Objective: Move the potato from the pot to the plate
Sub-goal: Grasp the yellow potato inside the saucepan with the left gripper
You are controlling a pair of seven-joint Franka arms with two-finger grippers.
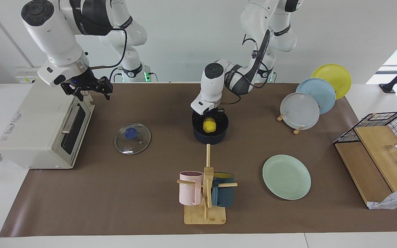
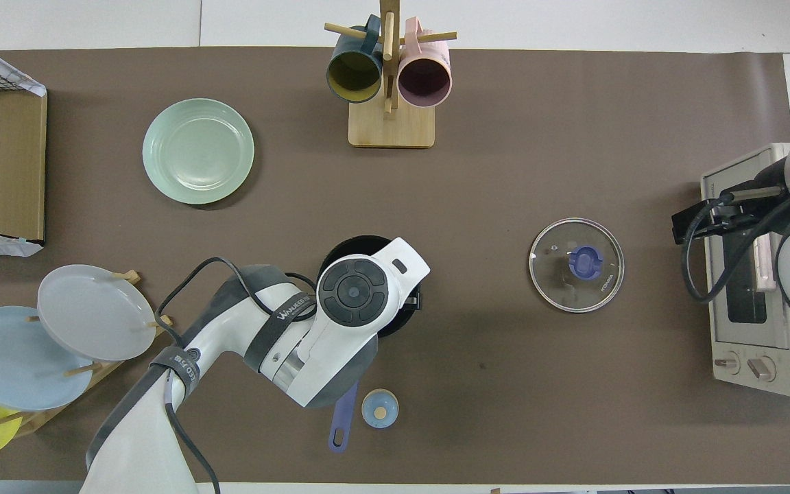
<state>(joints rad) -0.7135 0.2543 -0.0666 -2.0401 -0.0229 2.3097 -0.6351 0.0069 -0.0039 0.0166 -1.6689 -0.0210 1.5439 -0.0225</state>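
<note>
The yellow potato (image 1: 209, 126) sits in the dark navy pot (image 1: 211, 138) at the table's middle. My left gripper (image 1: 209, 121) is down at the pot's mouth, right at the potato. In the overhead view the left arm's wrist covers the potato, and only the pot's rim (image 2: 356, 241) and its blue handle (image 2: 341, 427) show. The mint-green plate (image 1: 286, 176) lies empty, farther from the robots than the pot and toward the left arm's end; it also shows in the overhead view (image 2: 198, 151). My right gripper (image 1: 90, 89) waits open over the toaster oven.
A glass lid (image 1: 132, 138) lies beside the pot toward the right arm's end. A toaster oven (image 1: 43, 131) stands at that end. A mug tree (image 1: 206, 193) holds a pink and a teal mug. A rack holds grey, blue and yellow plates (image 1: 300, 111). A small blue round piece (image 2: 379, 408) lies by the pot's handle.
</note>
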